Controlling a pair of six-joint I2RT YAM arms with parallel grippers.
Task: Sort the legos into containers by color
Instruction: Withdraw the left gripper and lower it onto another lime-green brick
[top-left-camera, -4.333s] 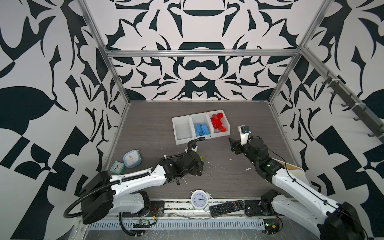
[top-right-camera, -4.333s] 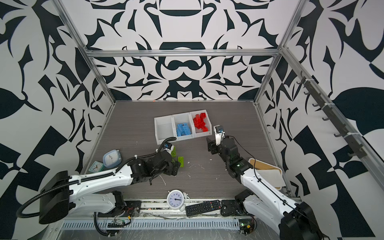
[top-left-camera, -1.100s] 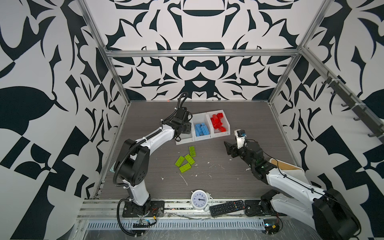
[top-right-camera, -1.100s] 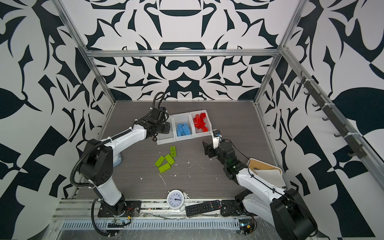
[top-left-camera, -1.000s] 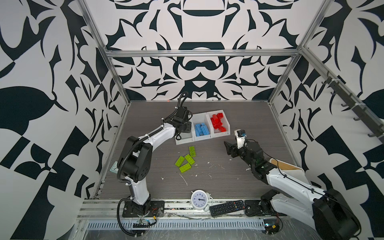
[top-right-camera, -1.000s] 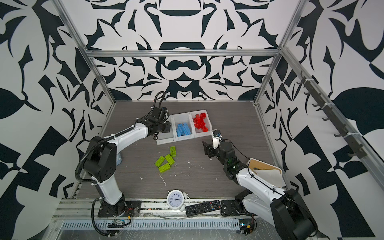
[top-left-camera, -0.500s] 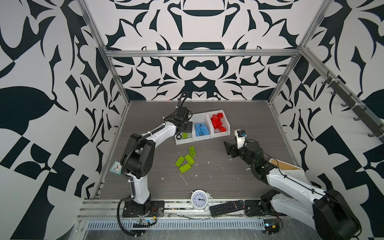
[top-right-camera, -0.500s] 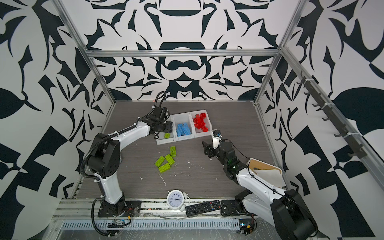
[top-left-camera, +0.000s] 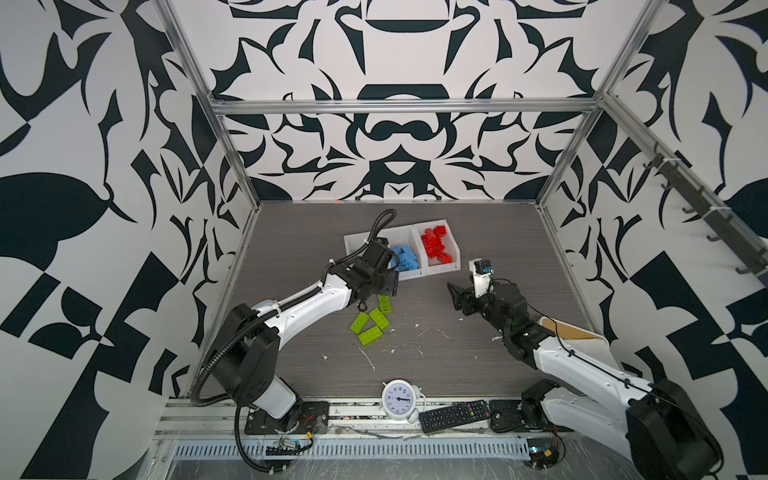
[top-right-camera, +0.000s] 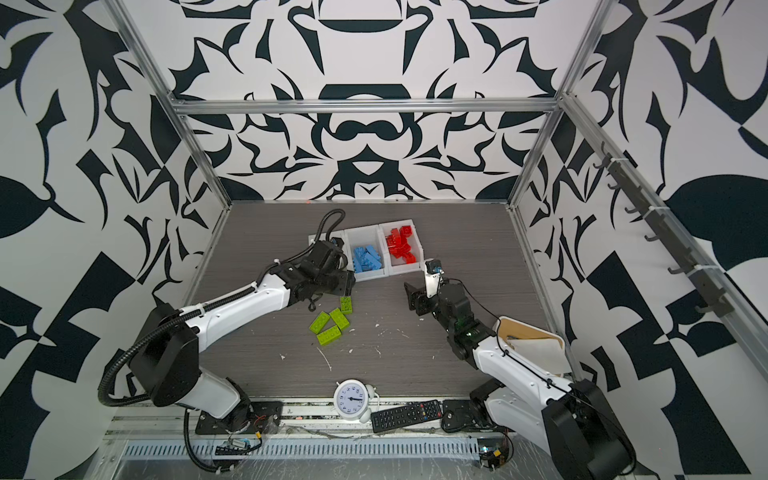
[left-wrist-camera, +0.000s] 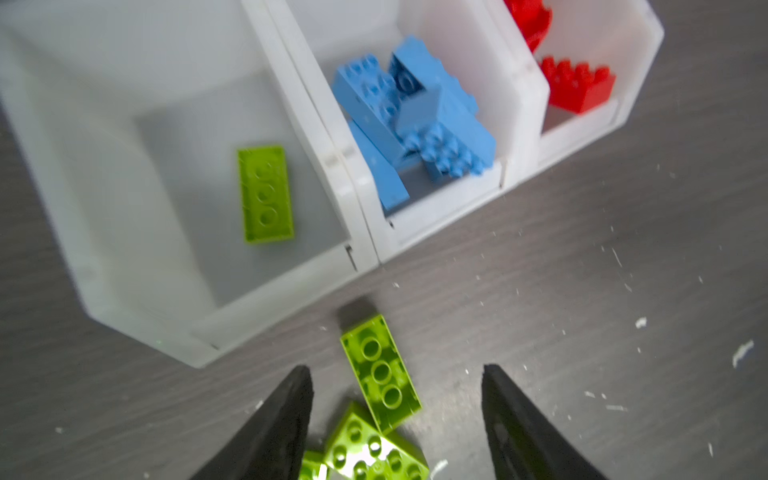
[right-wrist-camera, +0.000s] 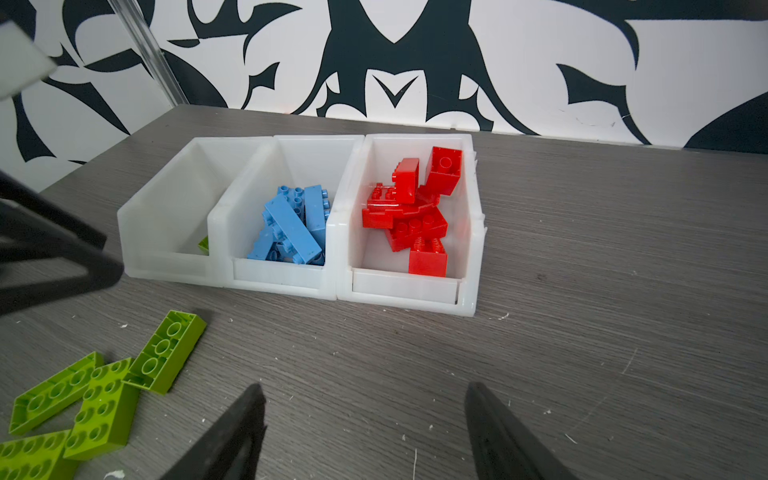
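The three white containers (top-left-camera: 353, 242) stand joined in a row at the back of the table. The left one holds one lime green lego (left-wrist-camera: 265, 193), the middle one light blue legos (top-left-camera: 405, 257), the right one red legos (top-left-camera: 436, 248). Several more green legos (top-left-camera: 371, 322) lie loose on the table in front of the left container, also seen in a top view (top-right-camera: 332, 320). My left gripper (left-wrist-camera: 397, 370) hovers open above the nearest loose green lego (left-wrist-camera: 380, 374), holding nothing. My right gripper (right-wrist-camera: 365, 388) stands open and empty over bare table to the right of the pile.
A white alarm clock (top-left-camera: 400, 400) and a black remote (top-left-camera: 453, 413) lie at the front edge. A white bin with a wooden lid (top-left-camera: 573, 336) sits at the right wall behind my right arm. Small white flecks litter the grey tabletop.
My left gripper opened over the left container, dropping a green lego into it. It has since drawn back towards the loose green legos. The right arm has come down a little.
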